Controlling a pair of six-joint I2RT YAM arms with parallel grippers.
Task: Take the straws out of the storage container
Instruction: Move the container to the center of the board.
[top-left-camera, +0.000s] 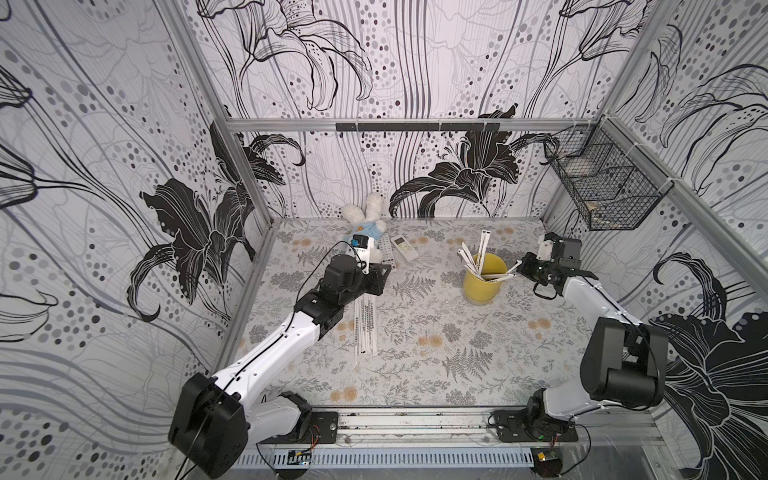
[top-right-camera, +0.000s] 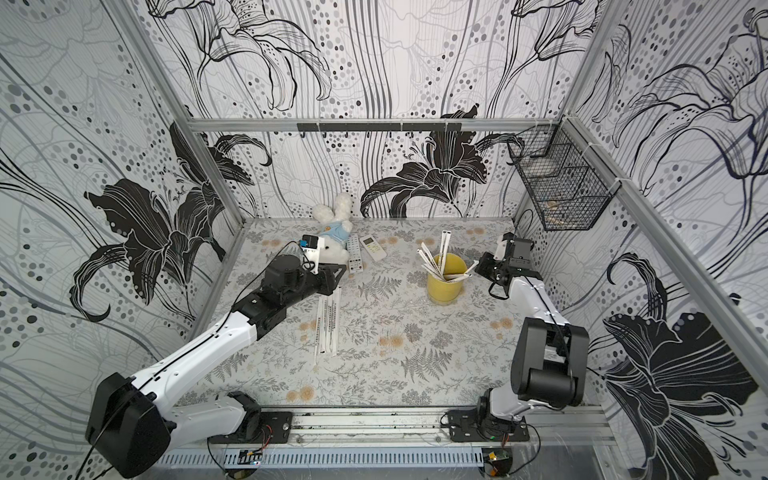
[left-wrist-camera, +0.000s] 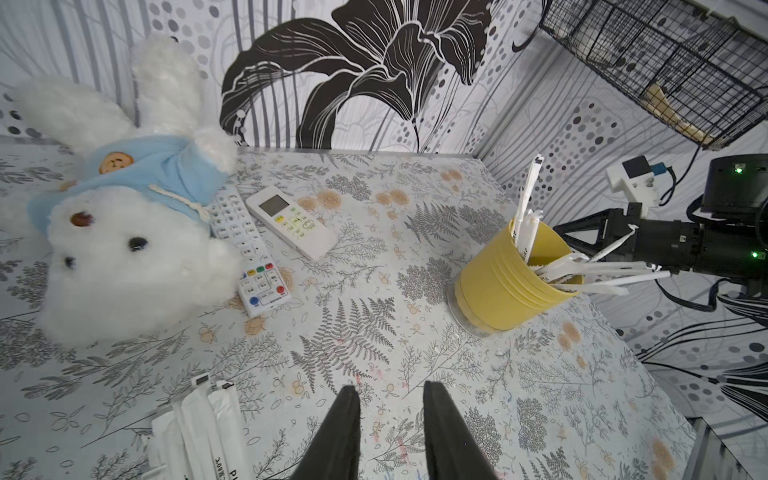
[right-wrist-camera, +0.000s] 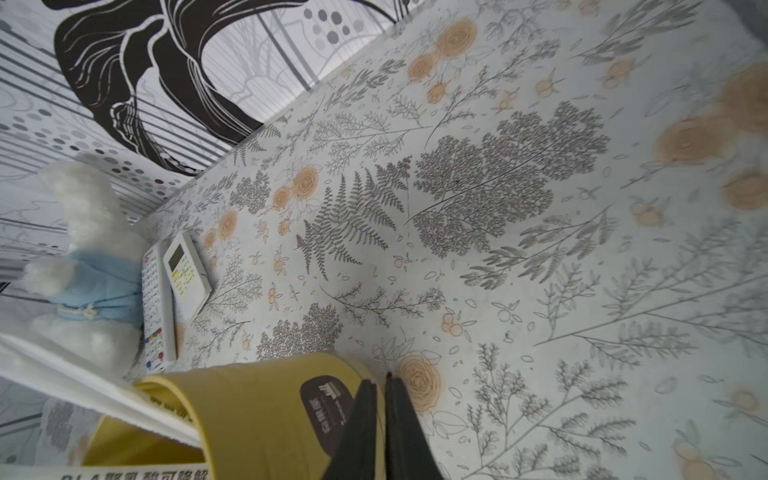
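The yellow storage container (top-left-camera: 484, 284) (top-right-camera: 445, 284) stands upright at the back right of the table. Several straws (top-left-camera: 482, 249) (top-right-camera: 444, 248) stick out of it: some upright, others (left-wrist-camera: 602, 276) leaning over its rim toward my right gripper (top-left-camera: 519, 268) (top-right-camera: 478, 264). That gripper lies sideways beside the container's outer wall (right-wrist-camera: 249, 415). Its jaws (right-wrist-camera: 380, 378) are nearly touching and nothing shows between them. More straws (top-left-camera: 365, 328) (top-right-camera: 328, 320) (left-wrist-camera: 199, 432) lie in a bundle on the table. Just beyond their far ends hovers my left gripper (left-wrist-camera: 390, 388) (top-left-camera: 384, 272), open and empty.
A white plush rabbit (top-left-camera: 365, 232) (left-wrist-camera: 124, 257) lies at the back, with two white remotes (top-left-camera: 405, 247) (left-wrist-camera: 291, 224) beside it. A black wire basket (top-left-camera: 602, 178) hangs on the right wall, above the right arm. The floral table (top-left-camera: 457, 353) stretches between both arms.
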